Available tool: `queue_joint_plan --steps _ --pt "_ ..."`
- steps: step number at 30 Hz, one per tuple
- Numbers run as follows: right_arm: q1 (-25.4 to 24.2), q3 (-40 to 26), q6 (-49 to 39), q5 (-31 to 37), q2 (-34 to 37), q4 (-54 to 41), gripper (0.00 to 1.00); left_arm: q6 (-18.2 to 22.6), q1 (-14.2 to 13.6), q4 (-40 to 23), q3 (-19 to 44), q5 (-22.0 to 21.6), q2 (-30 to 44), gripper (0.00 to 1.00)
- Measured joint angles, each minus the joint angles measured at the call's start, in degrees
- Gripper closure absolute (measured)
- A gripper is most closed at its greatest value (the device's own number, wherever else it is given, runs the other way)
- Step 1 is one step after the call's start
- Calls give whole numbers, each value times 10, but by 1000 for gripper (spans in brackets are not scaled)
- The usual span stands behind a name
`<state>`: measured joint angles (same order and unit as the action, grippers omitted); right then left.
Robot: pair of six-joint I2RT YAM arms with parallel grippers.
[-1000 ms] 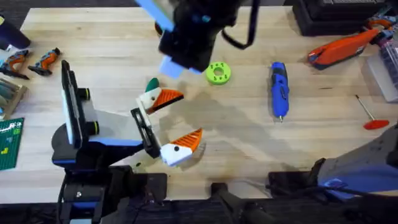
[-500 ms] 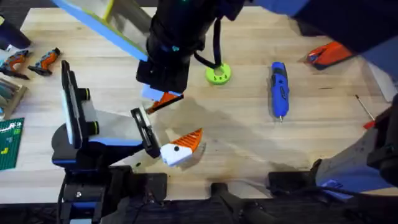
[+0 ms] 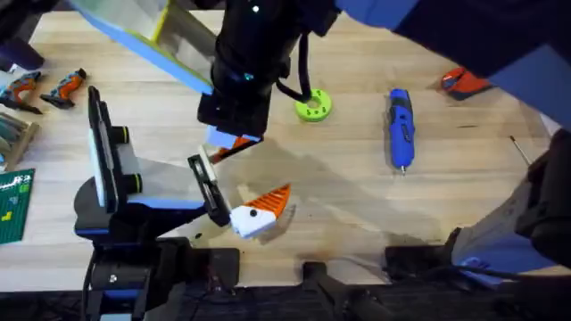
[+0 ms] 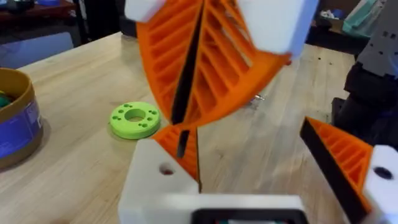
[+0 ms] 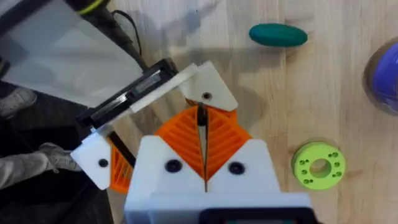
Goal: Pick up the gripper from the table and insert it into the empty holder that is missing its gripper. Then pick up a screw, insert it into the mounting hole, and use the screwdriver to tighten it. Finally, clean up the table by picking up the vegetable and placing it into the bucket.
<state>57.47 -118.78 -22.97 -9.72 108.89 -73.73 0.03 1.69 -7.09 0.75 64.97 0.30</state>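
My left gripper (image 3: 253, 176) is open. Its white holder (image 4: 155, 186) carries the orange gripper (image 4: 169, 138), a small wedge with a dark strip. My right gripper (image 5: 201, 115) reaches across from above, shut. Its orange pads (image 4: 217, 74) are pressed together and their tips rest on that wedge. The holder's screw hole (image 5: 206, 96) shows just past the pads. The dark green vegetable (image 5: 278, 34) lies on the wood beyond. The blue bucket (image 4: 15, 121) with its tan rim stands close by. The blue screwdriver (image 3: 400, 129) lies at the right. The screw is at my right gripper's tips.
A lime-green disc (image 3: 313, 104) lies beside the right arm. A thin red-handled screwdriver (image 3: 519, 147) and an orange tool (image 3: 464, 82) sit at the far right. Small orange-and-black tools (image 3: 45, 87) and a green card (image 3: 13, 205) are at the left.
The right arm has come down and to the left over the left arm's far finger, covering the vegetable in the overhead view. The left arm has stayed put.
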Motion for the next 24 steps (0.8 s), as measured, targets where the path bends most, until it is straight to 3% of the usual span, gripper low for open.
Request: queue_joint_plan --steps 24 --pt "0 0 0 11 20 2 996 0 0 0 0 0 0 16"
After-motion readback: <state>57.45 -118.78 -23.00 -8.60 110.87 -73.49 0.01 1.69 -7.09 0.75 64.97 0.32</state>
